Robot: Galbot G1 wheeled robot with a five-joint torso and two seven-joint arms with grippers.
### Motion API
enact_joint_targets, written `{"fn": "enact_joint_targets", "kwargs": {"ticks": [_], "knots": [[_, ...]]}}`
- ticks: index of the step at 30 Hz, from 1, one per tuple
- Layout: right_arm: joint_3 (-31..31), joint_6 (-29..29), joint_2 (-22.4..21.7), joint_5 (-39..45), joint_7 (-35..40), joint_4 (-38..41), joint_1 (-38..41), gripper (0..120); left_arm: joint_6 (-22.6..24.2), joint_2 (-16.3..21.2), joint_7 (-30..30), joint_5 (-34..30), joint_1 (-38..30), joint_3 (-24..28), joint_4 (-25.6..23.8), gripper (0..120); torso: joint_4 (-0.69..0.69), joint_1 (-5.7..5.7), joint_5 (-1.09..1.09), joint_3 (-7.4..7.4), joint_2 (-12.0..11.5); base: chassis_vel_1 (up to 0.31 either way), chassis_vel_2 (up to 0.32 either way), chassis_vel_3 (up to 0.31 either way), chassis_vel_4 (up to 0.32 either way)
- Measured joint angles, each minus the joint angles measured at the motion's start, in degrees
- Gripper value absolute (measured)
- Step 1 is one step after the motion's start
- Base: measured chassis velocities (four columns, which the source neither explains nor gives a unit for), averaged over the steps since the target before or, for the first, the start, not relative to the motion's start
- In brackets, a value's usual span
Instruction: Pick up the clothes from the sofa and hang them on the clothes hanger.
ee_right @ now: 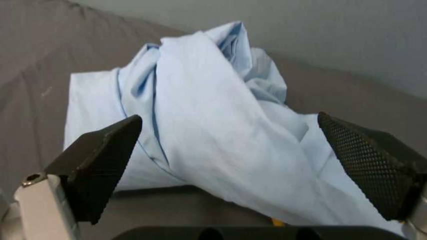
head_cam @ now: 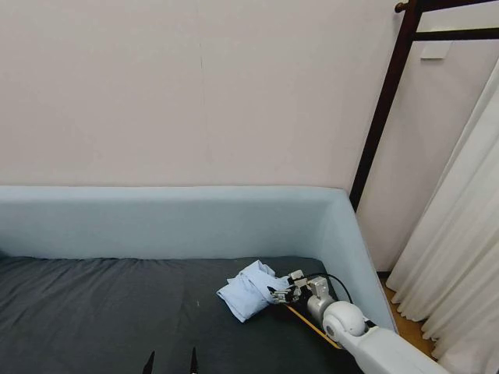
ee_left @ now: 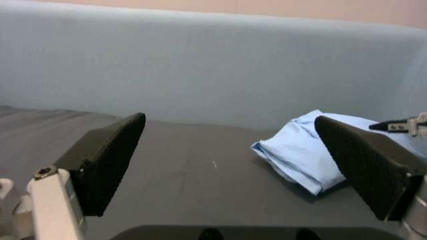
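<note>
Where the pale-blue sofa [head_cam: 156, 222] meets its right arm, a crumpled light-blue shirt [head_cam: 248, 292] lies on the dark seat.
Dark wooden clothes stand [head_cam: 382, 117] far right; right gripper [head_cam: 282, 294] spread wide at the shirt's right edge; left gripper [head_cam: 171, 362] open, nearer, well apart.

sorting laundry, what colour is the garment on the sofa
Plain light blue garment, best in the right wrist view, ahead of the open right gripper.

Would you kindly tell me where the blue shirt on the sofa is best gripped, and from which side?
Probably the raised, twisted ridge along the middle of the shirt, coming down from the side of the right pincer; it stands proud of the seat, while the flat edges hug it.
</note>
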Motion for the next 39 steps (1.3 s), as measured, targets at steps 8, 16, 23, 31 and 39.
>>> {"fn": "enact_joint_targets", "kwargs": {"ticks": [8,16,23,31,39], "knots": [[-0.1,0.5,1.4,-0.7,-0.1,-2.2,0.1,88,-0.1,-0.6,0.0,0.0,-0.4,0.1,0.2,100,0.00,0.00,0.00,0.00,0.0,0.000,0.000,0.000,0.000],[-0.2,1.3,2.3,-2.1,-0.7,-4.0,0.2,50,-0.1,-0.9,0.0,-0.1,-0.5,0.3,0.2,100,0.01,0.00,0.00,0.00,0.0,0.000,0.000,0.000,0.000],[-1.1,2.0,2.4,-3.0,-1.0,-4.9,0.5,26,-0.1,-1.2,0.0,-0.4,-0.6,0.1,0.0,100,0.02,0.00,0.01,0.00,0.0,0.000,0.000,0.000,0.000],[-1.1,2.3,2.2,-1.8,-0.3,-4.6,0.2,0,-0.1,-1.1,0.0,-0.5,-0.7,0.1,0.0,100,0.01,-0.01,0.01,-0.01,0.0,0.000,0.000,0.000,0.000],[1.6,2.5,1.6,-1.3,0.9,-0.9,-1.0,0,0.0,-1.0,-0.1,-0.5,-0.1,-0.1,-0.5,100,0.01,-0.01,0.01,0.00,0.0,0.000,0.000,0.000,0.000]]}}
